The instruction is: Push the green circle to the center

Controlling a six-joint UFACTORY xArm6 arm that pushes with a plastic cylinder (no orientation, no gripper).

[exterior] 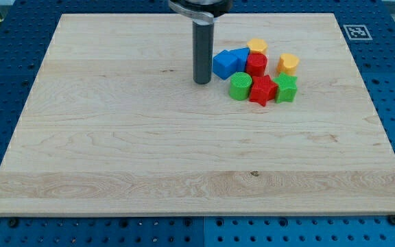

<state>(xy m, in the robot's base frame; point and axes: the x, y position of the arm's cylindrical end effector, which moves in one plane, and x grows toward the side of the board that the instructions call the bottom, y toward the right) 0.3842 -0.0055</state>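
Observation:
The green circle (240, 86) lies right of the board's middle, in a tight cluster of blocks. It touches a red star-like block (262, 90) on its right and sits just below a blue block (225, 64). My tip (201, 81) stands on the board just left of the blue block and up-left of the green circle, a short gap away from it.
The cluster also holds a second blue block (241, 57), a red cylinder (256, 64), a green star-like block (286, 88), a yellow block (257, 46) at the top and a yellow block (288, 64) at the right. The wooden board (115, 151) lies on a blue perforated table.

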